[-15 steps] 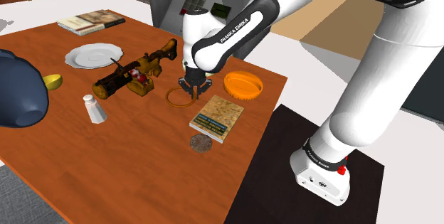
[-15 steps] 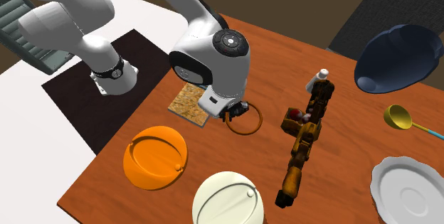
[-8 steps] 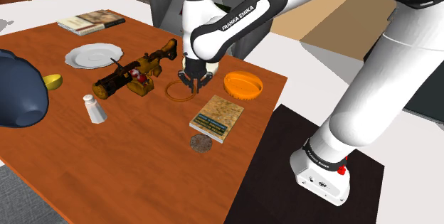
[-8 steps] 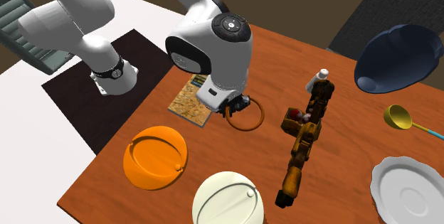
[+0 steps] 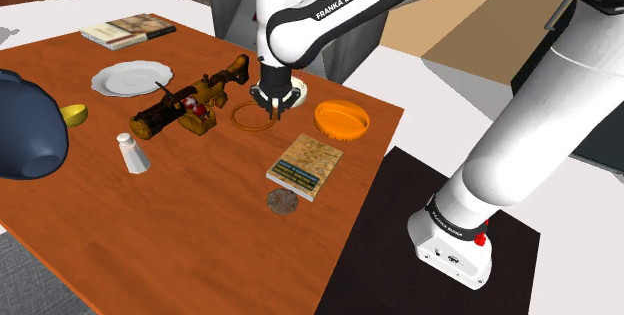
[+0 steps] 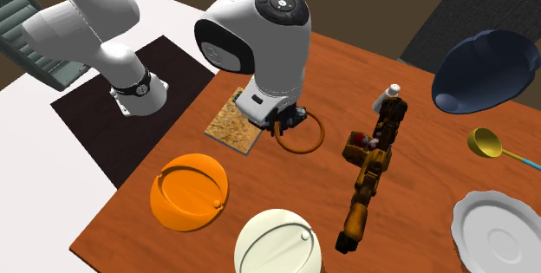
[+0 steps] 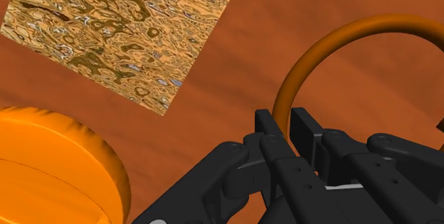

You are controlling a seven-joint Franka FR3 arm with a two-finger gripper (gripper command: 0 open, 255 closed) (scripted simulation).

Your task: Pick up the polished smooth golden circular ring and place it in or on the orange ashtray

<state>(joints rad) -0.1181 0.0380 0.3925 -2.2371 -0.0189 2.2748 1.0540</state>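
A thin orange-gold ring (image 5: 250,117) hangs just above the wooden table (image 5: 200,213), clasped at its rim by my black gripper (image 5: 273,106). In the second exterior view the ring (image 6: 305,133) juts out from the gripper (image 6: 283,126) toward the brown toy gun. In the wrist view the fingers (image 7: 274,126) pinch the ring's band (image 7: 320,52). The orange ashtray (image 5: 342,119) sits on the table to the shoulder view's right of the gripper, a short way off. It also shows as a round orange dish (image 6: 189,191) and, low beside the fingers, as an orange rim (image 7: 50,166).
A patterned book (image 5: 306,166) lies between ring and table edge, a small brown disc (image 5: 282,200) beyond it. A brown toy gun (image 5: 190,98), white plate (image 5: 133,77), shaker (image 5: 132,152), blue bowl (image 5: 25,128) and yellow spoon (image 5: 73,114) lie leftward. A cream bowl (image 6: 277,243) neighbours the ashtray.
The arm has risen and drawn back from the table, carrying the ring up off the wood. The ashtray and everything else on the table have stayed put.
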